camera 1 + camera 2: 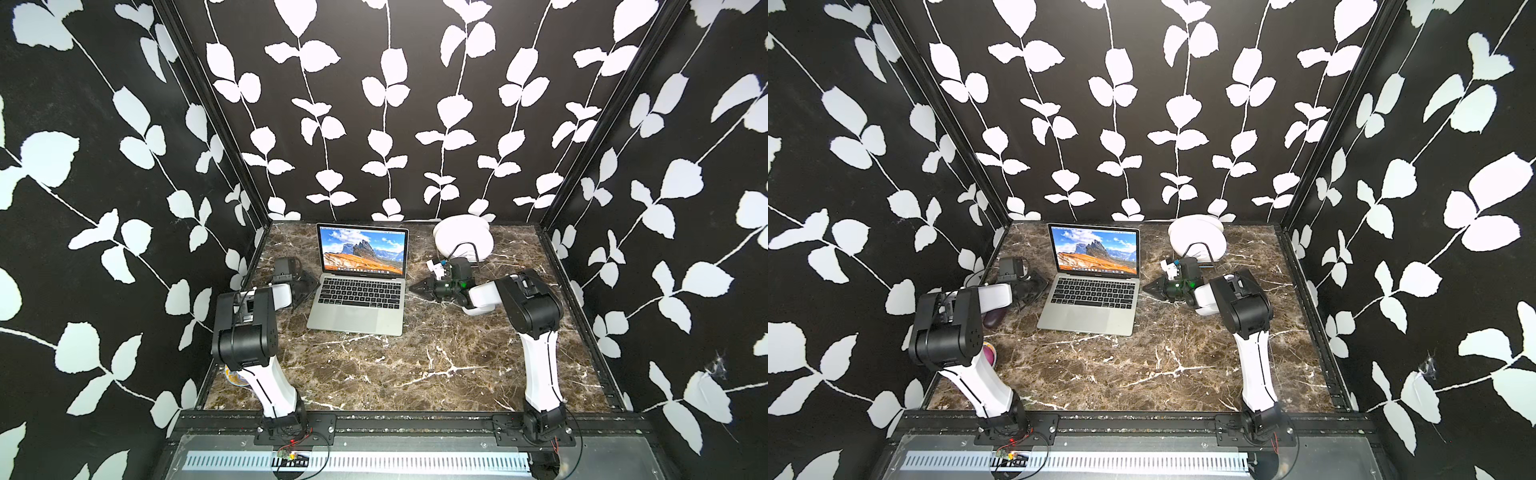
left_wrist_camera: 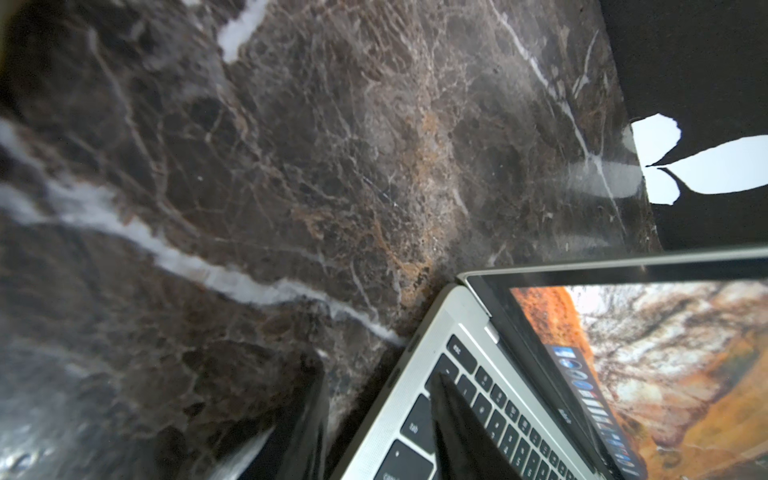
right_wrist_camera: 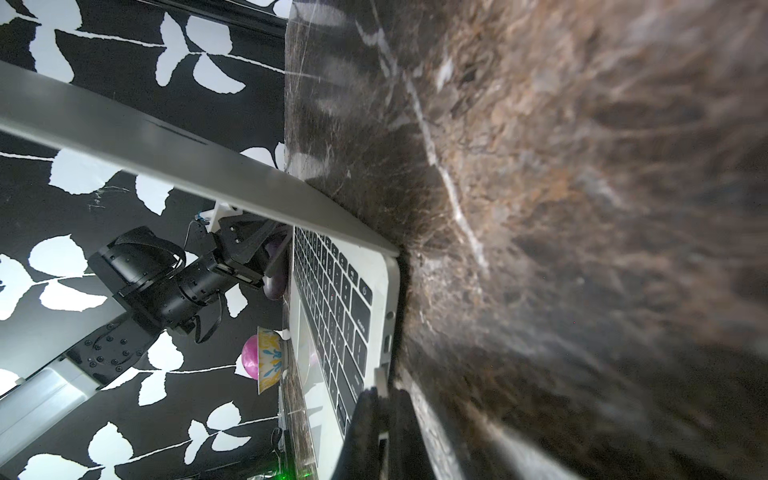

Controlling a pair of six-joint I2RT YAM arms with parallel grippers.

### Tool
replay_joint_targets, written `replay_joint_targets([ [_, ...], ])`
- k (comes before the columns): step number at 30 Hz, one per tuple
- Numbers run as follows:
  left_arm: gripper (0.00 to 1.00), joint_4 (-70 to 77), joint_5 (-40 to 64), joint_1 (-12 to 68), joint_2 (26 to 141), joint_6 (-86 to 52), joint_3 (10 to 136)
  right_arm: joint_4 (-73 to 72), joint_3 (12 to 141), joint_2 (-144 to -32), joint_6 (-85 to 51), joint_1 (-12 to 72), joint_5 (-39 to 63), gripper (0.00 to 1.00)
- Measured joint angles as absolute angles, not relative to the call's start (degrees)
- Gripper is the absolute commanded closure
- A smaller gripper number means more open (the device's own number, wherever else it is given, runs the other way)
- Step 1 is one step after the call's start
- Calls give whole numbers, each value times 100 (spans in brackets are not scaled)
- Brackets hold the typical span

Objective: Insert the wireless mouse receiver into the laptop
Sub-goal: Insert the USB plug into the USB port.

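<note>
The open laptop [image 1: 356, 316] sits on the marble table [image 1: 415, 365]. The left gripper [image 2: 376, 368] straddles its left edge, fingers [image 2: 461, 424] apart (one over the keys). The right gripper [image 3: 386, 395] is clamped on the receiver [image 3: 381, 379], just beside the laptop's right edge. Behind stand white plates [image 1: 461, 239].

Your laptop [image 1: 357, 299] sits open on the marble tabletop [image 1: 415, 365], toward the back and a little left of centre, in both top views. It has a slim silver body, black keys and a large trackpad. Its base lies flat and its screen is raised, leaning slightly back and lit with orange-and-blue mountain wallpaper. You can see the wireless mouse receiver [image 3: 381, 379] only in the right wrist view, as a small silver plug poking out from the closed black fingertips of the right gripper [image 3: 384, 397]. It lies right at the laptop's right side edge, next to the port openings; whether it has entered one cannot be told.
</note>
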State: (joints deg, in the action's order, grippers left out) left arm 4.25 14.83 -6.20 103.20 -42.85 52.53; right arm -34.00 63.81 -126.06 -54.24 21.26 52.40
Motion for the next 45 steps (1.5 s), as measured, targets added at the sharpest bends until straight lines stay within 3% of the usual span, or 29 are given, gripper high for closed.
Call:
replay_joint_targets([
  [14, 57, 344, 1590, -620, 10481, -4230, 5474, -2792, 6757, -12704, -5122, 2121, 5280, 100],
  [36, 57, 320, 1739, -432, 10711, -4062, 5760, -3030, 6626, -12700, -5078, 2095, 5404, 100],
  [45, 58, 287, 1776, -392, 10794, -3994, 5881, -2338, 6733, -12617, -4674, 2093, 5413, 100],
])
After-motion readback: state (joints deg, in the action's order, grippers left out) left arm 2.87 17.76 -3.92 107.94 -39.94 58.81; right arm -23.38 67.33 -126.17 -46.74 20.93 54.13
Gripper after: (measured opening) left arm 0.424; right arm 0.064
